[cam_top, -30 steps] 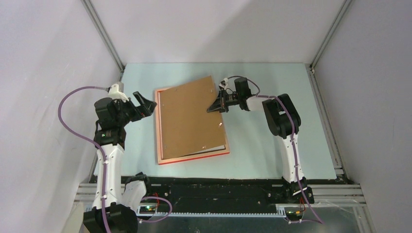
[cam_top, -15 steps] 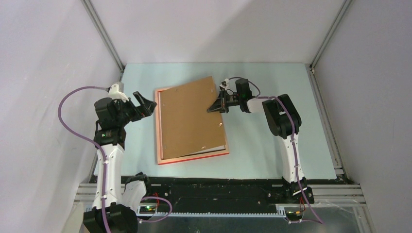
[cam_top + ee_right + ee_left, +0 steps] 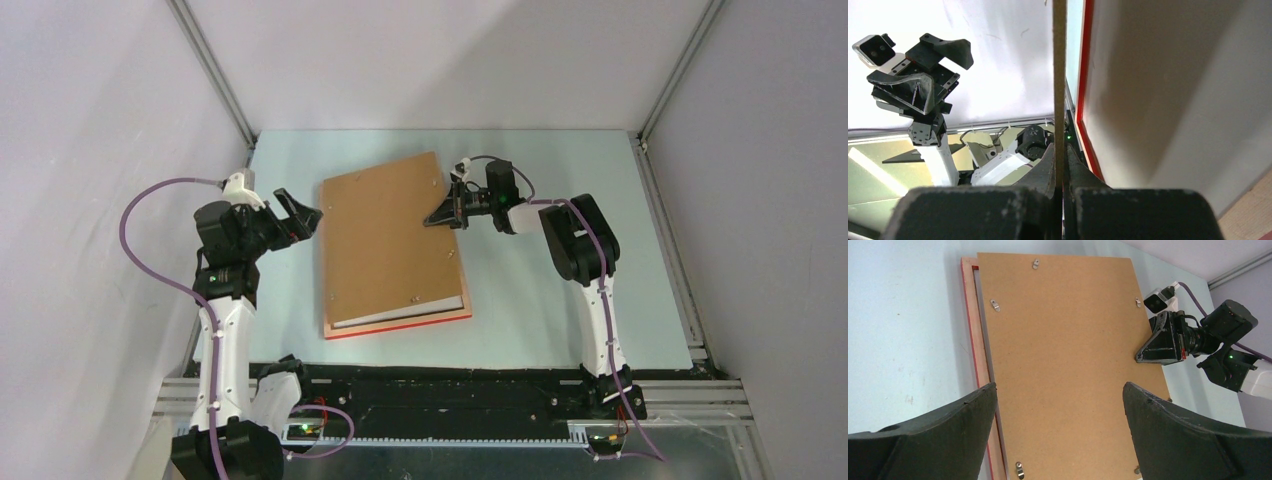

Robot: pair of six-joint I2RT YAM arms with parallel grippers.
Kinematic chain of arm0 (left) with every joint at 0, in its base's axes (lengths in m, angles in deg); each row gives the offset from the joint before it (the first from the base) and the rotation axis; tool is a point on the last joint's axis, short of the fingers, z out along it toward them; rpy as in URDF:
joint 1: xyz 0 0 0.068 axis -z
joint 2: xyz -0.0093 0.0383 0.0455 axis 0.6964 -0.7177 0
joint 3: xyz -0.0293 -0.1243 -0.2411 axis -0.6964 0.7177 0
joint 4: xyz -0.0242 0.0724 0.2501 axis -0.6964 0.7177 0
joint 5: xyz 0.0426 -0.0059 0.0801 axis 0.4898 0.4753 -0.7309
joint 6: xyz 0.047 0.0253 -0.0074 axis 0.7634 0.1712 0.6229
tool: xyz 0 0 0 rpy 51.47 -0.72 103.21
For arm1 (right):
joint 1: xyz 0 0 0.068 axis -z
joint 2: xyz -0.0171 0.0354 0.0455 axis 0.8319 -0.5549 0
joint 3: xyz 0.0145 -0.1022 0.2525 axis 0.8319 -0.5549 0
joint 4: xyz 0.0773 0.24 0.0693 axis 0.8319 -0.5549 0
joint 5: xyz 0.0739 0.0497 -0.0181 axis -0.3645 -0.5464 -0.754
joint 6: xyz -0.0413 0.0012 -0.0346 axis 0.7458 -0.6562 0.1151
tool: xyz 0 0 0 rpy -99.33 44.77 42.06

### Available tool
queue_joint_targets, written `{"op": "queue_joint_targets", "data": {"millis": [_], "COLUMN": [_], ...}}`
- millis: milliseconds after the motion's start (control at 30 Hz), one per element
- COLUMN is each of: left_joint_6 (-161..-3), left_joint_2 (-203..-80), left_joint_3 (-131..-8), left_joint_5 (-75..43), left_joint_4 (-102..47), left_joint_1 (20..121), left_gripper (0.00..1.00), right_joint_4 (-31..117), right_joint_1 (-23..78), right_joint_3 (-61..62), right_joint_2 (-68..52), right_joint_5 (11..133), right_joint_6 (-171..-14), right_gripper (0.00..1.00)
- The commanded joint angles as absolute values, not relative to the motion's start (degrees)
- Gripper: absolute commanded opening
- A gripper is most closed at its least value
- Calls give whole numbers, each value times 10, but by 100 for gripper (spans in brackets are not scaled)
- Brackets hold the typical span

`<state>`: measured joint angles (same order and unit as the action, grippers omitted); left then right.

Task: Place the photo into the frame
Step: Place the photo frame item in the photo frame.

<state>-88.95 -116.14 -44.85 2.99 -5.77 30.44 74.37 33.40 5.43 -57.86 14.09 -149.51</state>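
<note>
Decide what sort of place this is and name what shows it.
Probably a robot lab test cell: plain white walls on aluminium rails, with a left arm and right arm bolted beside a pale blue table.

The backing board is plain brown, dotted with small silver clips. The frame shows red at its near edge, pale wood along its left. The table is pale blue.
</note>
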Motion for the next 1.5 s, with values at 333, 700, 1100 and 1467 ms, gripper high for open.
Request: {"op": "queue_joint_targets", "data": {"millis": [333, 700, 1100, 1467], "left_joint_6": [-873, -872, -872, -872], "left_joint_2": [-1153, -1154, -1150, -1150], "left_joint_3": [-449, -449, -447, -447], "left_joint_5": [23, 23, 23, 22], "left_joint_4": [-71, -72, -72, -72], "left_joint_1": [299, 299, 299, 299], "left_gripper": [100, 100, 100, 100], "right_joint_4": [793, 777, 754, 736], "right_joint_1": [329, 328, 329, 331], "right_joint_3": [81, 90, 78, 78], "right_joint_2": [-564, -577, -574, -579], "right_joint_5": [111, 110, 111, 114], "right_joint_6": [-1502, -1484, -1453, -1433], "right_gripper": [0, 0, 0, 0]}}
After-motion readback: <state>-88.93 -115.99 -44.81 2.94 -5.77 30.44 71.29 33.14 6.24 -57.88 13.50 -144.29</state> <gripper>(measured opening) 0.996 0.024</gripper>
